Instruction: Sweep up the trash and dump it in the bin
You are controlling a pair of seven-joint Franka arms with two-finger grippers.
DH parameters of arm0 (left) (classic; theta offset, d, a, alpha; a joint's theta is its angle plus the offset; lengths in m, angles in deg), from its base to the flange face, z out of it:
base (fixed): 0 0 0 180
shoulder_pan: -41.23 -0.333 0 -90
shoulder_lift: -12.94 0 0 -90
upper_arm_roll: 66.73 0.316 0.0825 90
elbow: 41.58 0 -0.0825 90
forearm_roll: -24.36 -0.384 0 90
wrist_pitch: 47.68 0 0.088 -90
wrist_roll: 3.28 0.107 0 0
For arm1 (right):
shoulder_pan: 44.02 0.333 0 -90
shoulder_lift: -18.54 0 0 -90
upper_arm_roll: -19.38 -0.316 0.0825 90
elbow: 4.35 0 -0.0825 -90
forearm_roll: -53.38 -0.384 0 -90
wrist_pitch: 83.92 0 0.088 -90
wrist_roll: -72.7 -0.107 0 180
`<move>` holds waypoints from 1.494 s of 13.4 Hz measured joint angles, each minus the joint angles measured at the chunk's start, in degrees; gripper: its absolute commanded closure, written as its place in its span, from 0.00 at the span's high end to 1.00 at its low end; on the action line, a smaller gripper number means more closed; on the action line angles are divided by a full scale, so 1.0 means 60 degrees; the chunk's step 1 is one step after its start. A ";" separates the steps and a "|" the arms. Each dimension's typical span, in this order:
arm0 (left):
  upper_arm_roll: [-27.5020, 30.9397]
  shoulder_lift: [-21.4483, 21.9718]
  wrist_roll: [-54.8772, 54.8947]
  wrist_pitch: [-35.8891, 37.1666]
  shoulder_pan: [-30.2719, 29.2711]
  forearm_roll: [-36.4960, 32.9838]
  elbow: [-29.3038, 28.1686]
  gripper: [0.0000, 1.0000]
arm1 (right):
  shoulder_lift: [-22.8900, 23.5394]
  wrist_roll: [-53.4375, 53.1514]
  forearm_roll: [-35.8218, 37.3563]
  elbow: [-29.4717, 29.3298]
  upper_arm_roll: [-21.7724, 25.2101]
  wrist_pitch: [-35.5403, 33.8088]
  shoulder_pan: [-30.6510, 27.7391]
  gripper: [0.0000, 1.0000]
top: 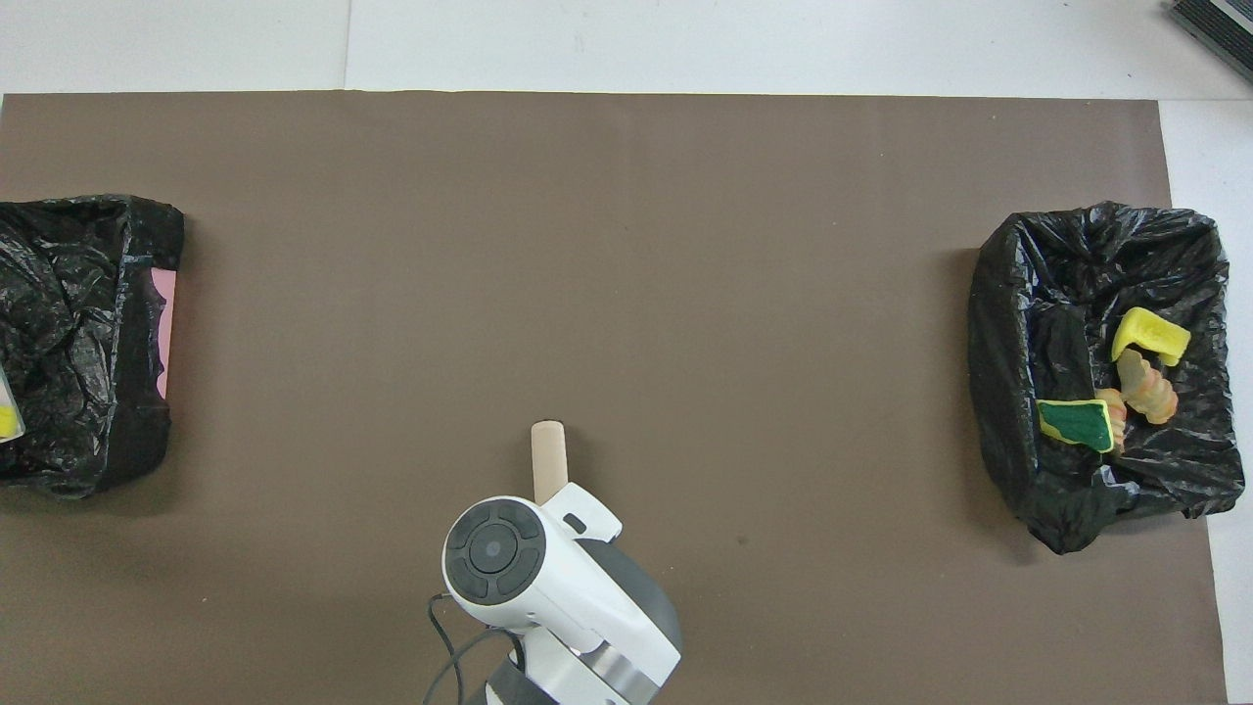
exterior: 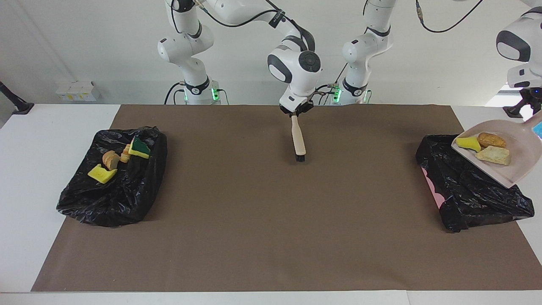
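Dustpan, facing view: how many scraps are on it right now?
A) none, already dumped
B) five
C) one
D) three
D: the dustpan, held up over the black bin at the left arm's end of the table, carries a yellow sponge chunk, a brown lump and a pale bread-like piece.
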State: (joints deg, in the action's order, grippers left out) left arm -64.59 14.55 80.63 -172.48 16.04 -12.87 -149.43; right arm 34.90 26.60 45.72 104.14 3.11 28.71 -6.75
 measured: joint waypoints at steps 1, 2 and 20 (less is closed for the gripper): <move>-0.0032 0.0000 -0.0192 0.0000 0.0014 -0.0507 0.0011 0.00 | 0.0106 -0.0117 0.0000 0.0001 0.0001 0.0112 0.0053 0.00; -0.0067 -0.0001 -0.0437 -0.0001 0.0029 -0.1063 0.0026 0.00 | 0.0145 -0.0234 0.0000 0.0012 0.0002 0.0216 0.0062 0.00; -0.0437 0.0429 -0.1265 0.1664 0.1045 0.2602 -0.0140 0.00 | -0.1917 0.1982 0.0290 -0.1112 0.0188 -0.2219 -0.2709 1.00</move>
State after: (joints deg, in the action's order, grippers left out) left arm -67.21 17.12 73.04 -162.49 22.31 2.74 -150.27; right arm 23.40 38.49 47.47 97.47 4.24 15.40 -23.00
